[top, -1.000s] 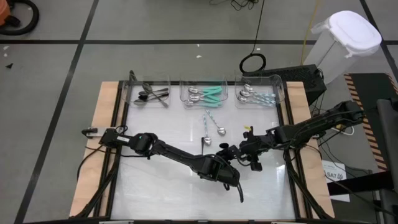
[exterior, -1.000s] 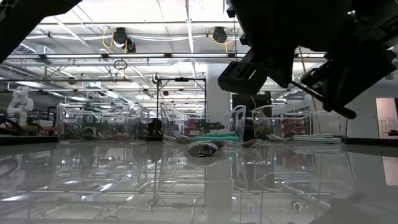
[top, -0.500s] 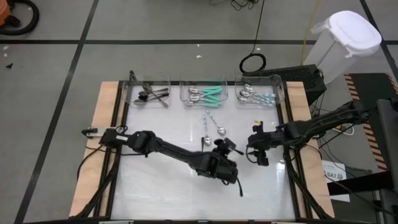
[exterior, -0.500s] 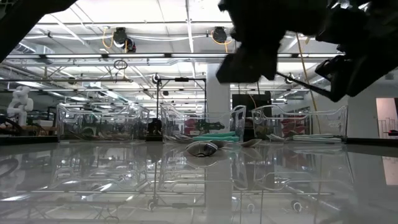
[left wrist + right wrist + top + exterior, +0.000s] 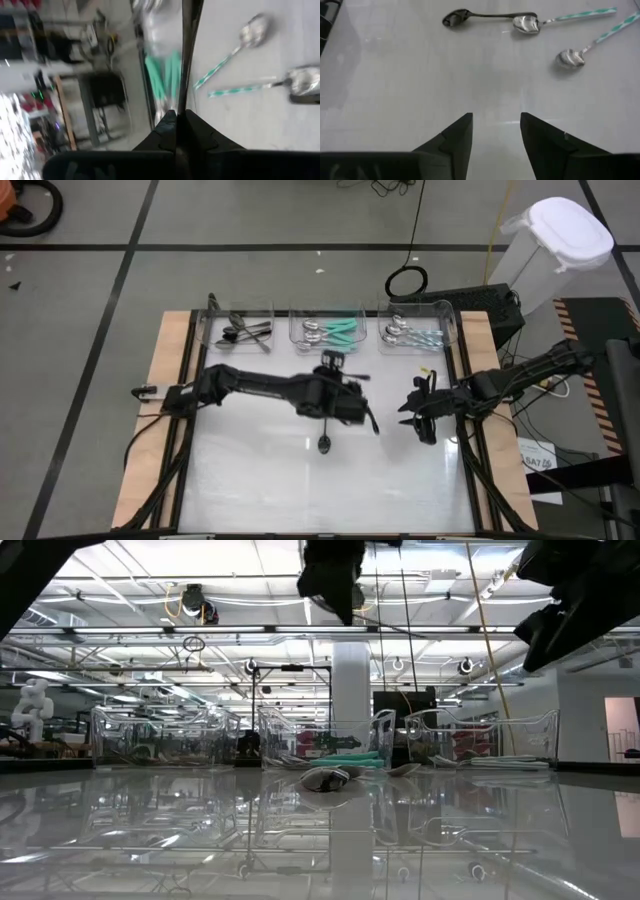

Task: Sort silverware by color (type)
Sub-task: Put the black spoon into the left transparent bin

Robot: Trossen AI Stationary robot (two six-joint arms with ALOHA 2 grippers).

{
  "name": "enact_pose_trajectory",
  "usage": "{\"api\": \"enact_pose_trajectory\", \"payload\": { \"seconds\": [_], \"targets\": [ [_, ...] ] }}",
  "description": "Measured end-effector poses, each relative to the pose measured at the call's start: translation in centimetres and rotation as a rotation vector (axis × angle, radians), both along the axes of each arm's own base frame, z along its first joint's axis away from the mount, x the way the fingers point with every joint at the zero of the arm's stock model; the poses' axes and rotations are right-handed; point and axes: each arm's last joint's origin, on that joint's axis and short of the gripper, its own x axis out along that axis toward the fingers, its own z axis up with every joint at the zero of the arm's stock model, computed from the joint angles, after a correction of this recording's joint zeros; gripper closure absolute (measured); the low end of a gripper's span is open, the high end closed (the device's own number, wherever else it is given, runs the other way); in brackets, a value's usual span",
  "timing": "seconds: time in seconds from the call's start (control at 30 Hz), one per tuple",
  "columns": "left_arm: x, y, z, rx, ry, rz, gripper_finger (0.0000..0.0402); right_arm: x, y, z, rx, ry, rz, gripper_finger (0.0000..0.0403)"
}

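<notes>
My left gripper (image 5: 358, 406) hangs above the table's middle, shut on a thin dark utensil (image 5: 187, 50) that sticks out beyond the fingertips (image 5: 371, 421). A dark spoon (image 5: 325, 442) lies flat on the table below it. Its handle end lies by the bowl of a silver spoon with a teal-striped handle (image 5: 526, 23). A second striped spoon (image 5: 570, 57) lies beside that one. My right gripper (image 5: 495, 125) stands open over the table's right part (image 5: 412, 416), with nothing between its fingers. My left gripper pinches the dark utensil's slim shaft (image 5: 182, 102) between its two shut fingers. The shaft runs straight on past the fingertips, along the fingers. The fingers slant down toward the table's right. The utensil is lifted clear of the table; the fingers hide which end they hold.
Three clear bins stand along the far edge. The left one holds dark utensils (image 5: 240, 332), the middle one teal-handled spoons (image 5: 332, 330), the right one pale-handled spoons (image 5: 410, 333). Bare table lies at the near side (image 5: 300, 490). A white container (image 5: 555, 240) stands off the table, far right.
My left gripper has risen and swung from the near middle toward the far edge, rolling its wrist, with the dark utensil still in its fingers. My right gripper has drawn back from beside it toward the table's right edge.
</notes>
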Motion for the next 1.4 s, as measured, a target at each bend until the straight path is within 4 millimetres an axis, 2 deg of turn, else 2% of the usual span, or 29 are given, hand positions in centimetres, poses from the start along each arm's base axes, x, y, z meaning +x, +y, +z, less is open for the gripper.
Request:
{"api": "enact_pose_trajectory", "payload": {
  "seconds": [0.27, 0.4, 0.67, 0.87, 1.0, 1.17, 1.4],
  "targets": [
    [-1.4, 4.9, 0.4, -0.059, 0.086, 0.159, 0.0389, -0.1, 0.5, -0.1, -0.012, 0.003, 0.022, 0.0241],
    [-2.0, 7.9, 1.4, -0.108, 0.076, 0.211, 0.0389, -0.2, 0.8, -0.1, -0.014, 0.002, 0.034, 0.0241],
    [-5.3, 13.9, 5.4, -0.265, -0.036, 0.334, 0.0389, -0.4, 1.3, -0.8, -0.013, 0.003, 0.073, 0.0241],
    [-8.3, 16.8, 7.8, -0.364, -0.112, 0.402, 0.0389, -0.7, 1.4, -1.9, -0.008, 0.034, 0.068, 0.0241],
    [-10.6, 18.1, 7.3, -0.403, -0.08, 0.469, 0.0389, -0.8, 1.5, -2.2, 0.0, 0.038, 0.067, 0.0241],
    [-14.3, 19.0, 4.4, -0.414, -0.001, 0.555, 0.0389, -0.9, 1.7, -2.2, 0.0, 0.032, 0.085, 0.0241],
    [-20.8, 19.9, 1.6, -0.409, -0.143, 0.577, 0.0389, -0.5, 1.9, -1.8, -0.03, -0.025, 0.138, 0.0241]
  ]
}}
